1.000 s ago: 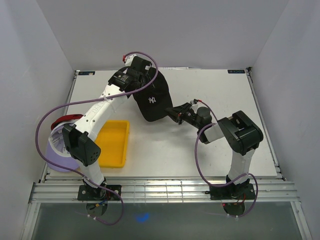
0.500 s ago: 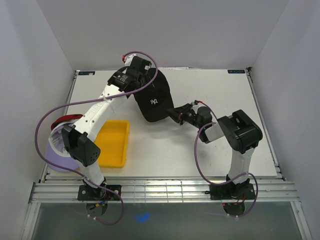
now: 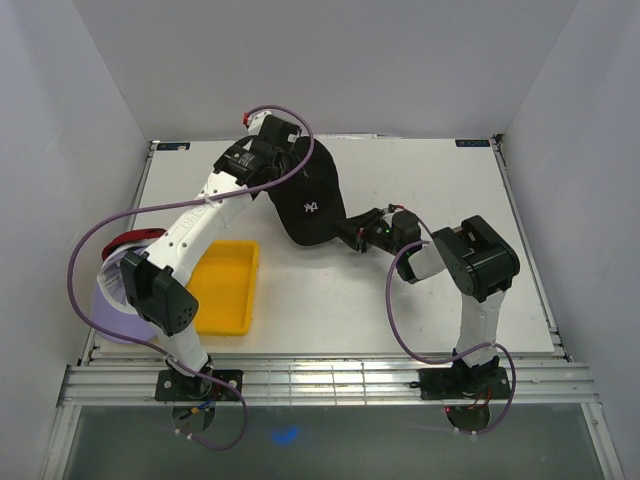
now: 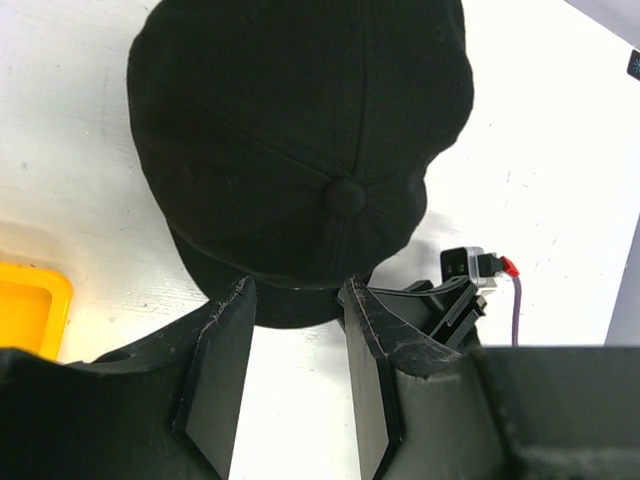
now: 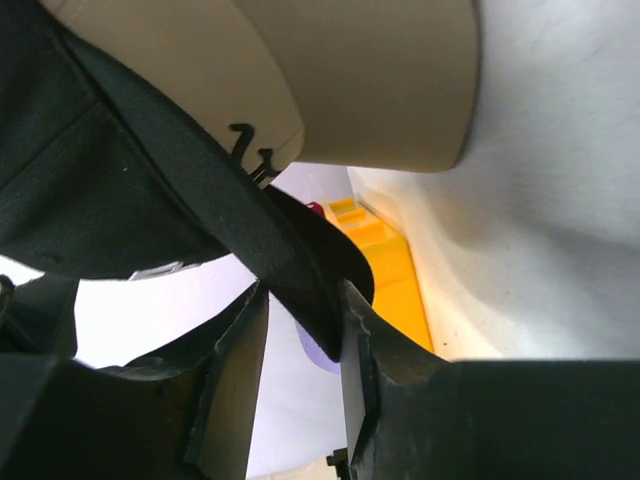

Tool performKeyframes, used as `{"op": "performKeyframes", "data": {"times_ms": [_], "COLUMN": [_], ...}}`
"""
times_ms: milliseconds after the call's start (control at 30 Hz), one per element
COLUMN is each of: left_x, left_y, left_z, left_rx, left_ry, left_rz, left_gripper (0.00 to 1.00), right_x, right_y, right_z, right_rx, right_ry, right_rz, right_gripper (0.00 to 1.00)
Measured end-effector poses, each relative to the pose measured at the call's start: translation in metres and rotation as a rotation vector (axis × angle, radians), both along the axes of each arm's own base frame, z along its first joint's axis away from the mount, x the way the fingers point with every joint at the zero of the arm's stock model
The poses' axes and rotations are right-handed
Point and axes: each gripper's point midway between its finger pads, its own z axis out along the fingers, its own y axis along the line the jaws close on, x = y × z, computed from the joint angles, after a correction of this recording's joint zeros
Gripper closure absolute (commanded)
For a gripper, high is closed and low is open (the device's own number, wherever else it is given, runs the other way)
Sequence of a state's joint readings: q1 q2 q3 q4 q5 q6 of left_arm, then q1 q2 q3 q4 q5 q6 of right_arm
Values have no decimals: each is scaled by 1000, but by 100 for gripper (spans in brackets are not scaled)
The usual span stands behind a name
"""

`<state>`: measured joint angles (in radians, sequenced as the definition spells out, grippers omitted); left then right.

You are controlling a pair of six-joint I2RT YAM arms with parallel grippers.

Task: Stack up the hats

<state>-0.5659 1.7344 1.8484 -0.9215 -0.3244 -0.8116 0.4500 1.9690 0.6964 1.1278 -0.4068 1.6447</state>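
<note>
A black cap (image 3: 310, 205) with a white NY logo sits mid-table, its crown (image 4: 300, 130) filling the left wrist view. My left gripper (image 3: 288, 158) hovers over its back, open (image 4: 295, 285), with only the table and the brim's edge showing between the fingers. My right gripper (image 3: 346, 229) is at the cap's right side, partly open around the black brim (image 5: 300, 270). A tan cap (image 5: 370, 80) shows beneath the black one. Dark red (image 3: 133, 238), white (image 3: 112, 272) and lavender (image 3: 118, 318) caps lie stacked at the left edge.
A yellow tray (image 3: 226, 287) lies beside the left arm, between the left pile and the black cap; it also shows in the right wrist view as the yellow tray (image 5: 395, 275). A black logo shows on the tan cap.
The right gripper has lowered a little with the brim, and the black cap has turned slightly. The left arm has barely moved above it.
</note>
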Motion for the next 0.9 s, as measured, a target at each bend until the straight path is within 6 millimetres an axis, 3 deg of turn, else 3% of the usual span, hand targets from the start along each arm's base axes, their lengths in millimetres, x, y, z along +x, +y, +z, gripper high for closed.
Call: {"op": "performKeyframes", "data": {"times_ms": [367, 567, 900], "left_x": [-6, -8, -18], "left_y": [14, 20, 29], "left_z": [9, 11, 18], "left_rx": [-14, -17, -27], "left_ry": [-23, -27, -48], "left_rz": [16, 23, 24], "left_gripper": [48, 46, 33], "right_x": [6, 0, 3], "right_y": [-2, -7, -9], "right_z": [-22, -51, -54], "right_rx": [-58, -126, -164], "right_ry": [68, 153, 143], "right_rz": [-6, -4, 4], "right_gripper": [53, 48, 43]}}
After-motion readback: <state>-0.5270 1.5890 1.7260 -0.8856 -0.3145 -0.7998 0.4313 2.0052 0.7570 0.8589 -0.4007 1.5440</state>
